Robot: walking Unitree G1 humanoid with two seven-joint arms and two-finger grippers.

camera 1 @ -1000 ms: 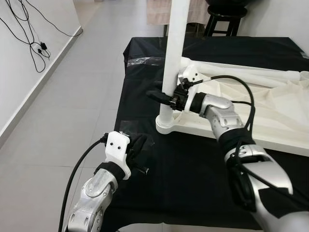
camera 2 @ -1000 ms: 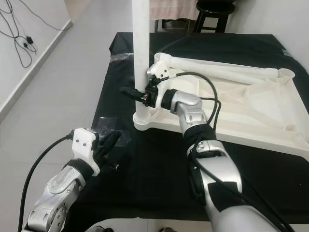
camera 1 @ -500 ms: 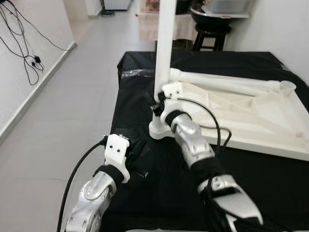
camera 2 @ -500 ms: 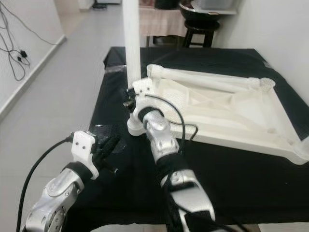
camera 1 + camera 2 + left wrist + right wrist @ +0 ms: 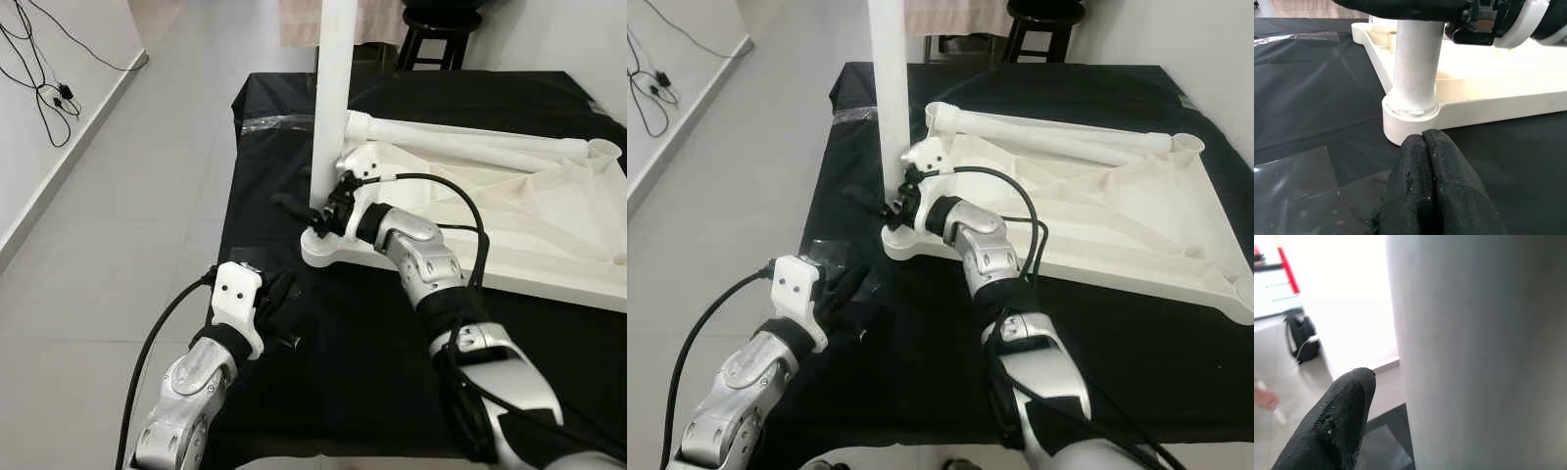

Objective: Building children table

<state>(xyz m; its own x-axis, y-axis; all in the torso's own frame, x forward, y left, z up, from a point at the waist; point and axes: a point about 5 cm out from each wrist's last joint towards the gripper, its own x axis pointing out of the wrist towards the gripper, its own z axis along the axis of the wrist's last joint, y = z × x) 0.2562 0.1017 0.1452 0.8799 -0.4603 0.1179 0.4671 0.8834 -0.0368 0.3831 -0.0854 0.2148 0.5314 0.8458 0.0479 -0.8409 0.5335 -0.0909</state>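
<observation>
Left eye view: a white children's table top [image 5: 509, 211] lies upside down on the counter [image 5: 372, 333], which is draped in black cloth. One white leg [image 5: 331, 108] stands upright in the near-left corner socket, and a second leg [image 5: 470, 137] lies flat along the far edge. The right end effector [image 5: 312, 211] reaches to the upright leg low down, one black finger showing past the leg on its left side. The left end effector [image 5: 277, 299] rests on the cloth in front of that corner, apart from it. No writing can be read.

Right eye view: a stool [image 5: 1043, 20] stands beyond the counter, and cables [image 5: 651, 69] hang on the left wall.

Left wrist view: the left end effector's fingers [image 5: 1449, 196] are pressed together with nothing between them, pointing at the socket base. A clear plastic sheet [image 5: 1288, 191] lies on the cloth beside them.

Right wrist view: the leg looms close and blurred, with one black finger [image 5: 1337, 426] beside it; whether the pair pinches the leg I cannot tell.
</observation>
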